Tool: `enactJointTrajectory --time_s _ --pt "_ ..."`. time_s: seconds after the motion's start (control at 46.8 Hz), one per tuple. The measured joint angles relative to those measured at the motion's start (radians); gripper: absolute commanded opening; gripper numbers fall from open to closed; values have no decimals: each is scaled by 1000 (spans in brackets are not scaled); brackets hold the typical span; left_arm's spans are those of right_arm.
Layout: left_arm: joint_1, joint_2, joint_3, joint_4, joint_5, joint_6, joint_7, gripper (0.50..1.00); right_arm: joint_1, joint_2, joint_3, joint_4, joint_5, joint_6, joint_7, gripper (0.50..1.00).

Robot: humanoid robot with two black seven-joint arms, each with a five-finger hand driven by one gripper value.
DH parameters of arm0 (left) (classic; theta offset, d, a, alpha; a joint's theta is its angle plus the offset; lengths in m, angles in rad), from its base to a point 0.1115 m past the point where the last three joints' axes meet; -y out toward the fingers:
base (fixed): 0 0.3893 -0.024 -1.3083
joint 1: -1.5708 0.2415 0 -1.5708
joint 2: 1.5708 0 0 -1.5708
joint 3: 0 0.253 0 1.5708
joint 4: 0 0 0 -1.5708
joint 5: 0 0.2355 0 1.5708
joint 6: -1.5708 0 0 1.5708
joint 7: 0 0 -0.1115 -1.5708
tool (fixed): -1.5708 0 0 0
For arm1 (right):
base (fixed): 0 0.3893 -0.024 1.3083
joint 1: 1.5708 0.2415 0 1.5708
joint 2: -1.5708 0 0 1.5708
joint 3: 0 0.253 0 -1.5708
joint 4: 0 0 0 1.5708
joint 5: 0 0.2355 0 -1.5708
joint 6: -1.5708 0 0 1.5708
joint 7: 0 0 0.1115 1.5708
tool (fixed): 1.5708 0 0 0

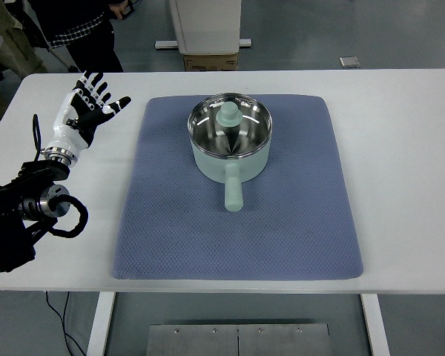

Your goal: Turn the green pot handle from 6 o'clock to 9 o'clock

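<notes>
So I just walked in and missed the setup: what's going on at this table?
A humanoid robot is set to turn a green pot on a blue mat. Nothing is being handled yet. The pot's handle points toward the robot, the 6 o'clock position, and its lid is on. The left robot hand hovers open over the white table, left of the mat, well clear of the pot. The right arm is out of view.

Bare mat lies on every side of the pot; its handle points toward the robot's side. Bare surface lies between the left hand and the mat's left edge.
</notes>
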Motion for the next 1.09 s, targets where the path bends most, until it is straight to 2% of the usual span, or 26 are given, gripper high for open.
enactJointTrajectory --time_s 1.091 --pt "11 -1 -1 0 0 0 0 1000 0 0 0 0 0 0 0 1000"
